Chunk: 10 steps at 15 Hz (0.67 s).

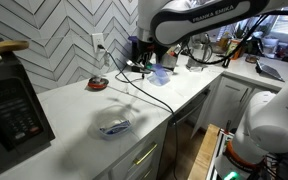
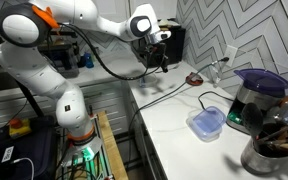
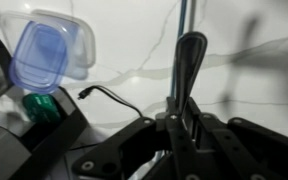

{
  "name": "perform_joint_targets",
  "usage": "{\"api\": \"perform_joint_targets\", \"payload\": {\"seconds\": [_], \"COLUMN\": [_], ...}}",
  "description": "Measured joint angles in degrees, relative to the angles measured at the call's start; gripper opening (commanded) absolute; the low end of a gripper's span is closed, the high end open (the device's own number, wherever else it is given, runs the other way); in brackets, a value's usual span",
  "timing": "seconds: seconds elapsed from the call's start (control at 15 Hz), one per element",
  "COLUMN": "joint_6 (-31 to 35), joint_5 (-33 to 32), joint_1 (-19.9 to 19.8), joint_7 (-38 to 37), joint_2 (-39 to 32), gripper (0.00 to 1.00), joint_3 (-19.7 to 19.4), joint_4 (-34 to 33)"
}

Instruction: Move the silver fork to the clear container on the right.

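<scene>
The jaws are pinched narrow on the fork. In the wrist view the gripper shows its dark fingers pressed together, and the thin dark-looking shaft runs straight on past them to a rounded tip inside the frame. The fork is held in the air, off the counter. Its tines show in no view, and in one exterior view a bit of its shiny silver shows beside the fingers. The container sits on the counter, up and to the left of the fingers in the wrist view and apart from the fork.

One arm reaches out from its base with the elbow bent high. Its wrist is turned down, so the gripper hangs above the white top.

Counted, there is one of each:
- fork
- container
- round clear dish
- small reddish saucer by the wall
- black machine, cropped by the frame edge

More than one black cable trails over the counter. The bluish things in the dish blur together, so their number cannot be told. In an exterior view one dark coffee maker and one metal cup stand near the frame edge.
</scene>
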State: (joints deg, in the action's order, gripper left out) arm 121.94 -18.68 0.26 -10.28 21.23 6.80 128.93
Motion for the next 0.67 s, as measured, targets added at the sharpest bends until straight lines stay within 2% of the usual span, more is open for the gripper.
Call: {"api": "perform_joint_targets", "payload": {"seconds": [0.2, 0.27, 0.4, 0.47, 0.67], "joint_6": [1.13, 1.18, 1.18, 1.18, 2.29], "joint_5": [-3.38, -4.32, -4.46, -4.45, -8.09], "joint_1": [-4.77, -6.32, -7.03, -6.85, -7.80], "joint_7": [-2.40, -3.60, -3.25, -3.26, -7.68], "joint_2": [2.15, 2.91, 3.32, 3.17, 2.70], "gripper": [0.03, 0.11, 0.11, 0.03, 0.03], "joint_3": [-2.88, -3.55, -3.97, -3.73, -2.69], "joint_4": [-0.10, -0.10, -0.13, -0.13, -0.02]}}
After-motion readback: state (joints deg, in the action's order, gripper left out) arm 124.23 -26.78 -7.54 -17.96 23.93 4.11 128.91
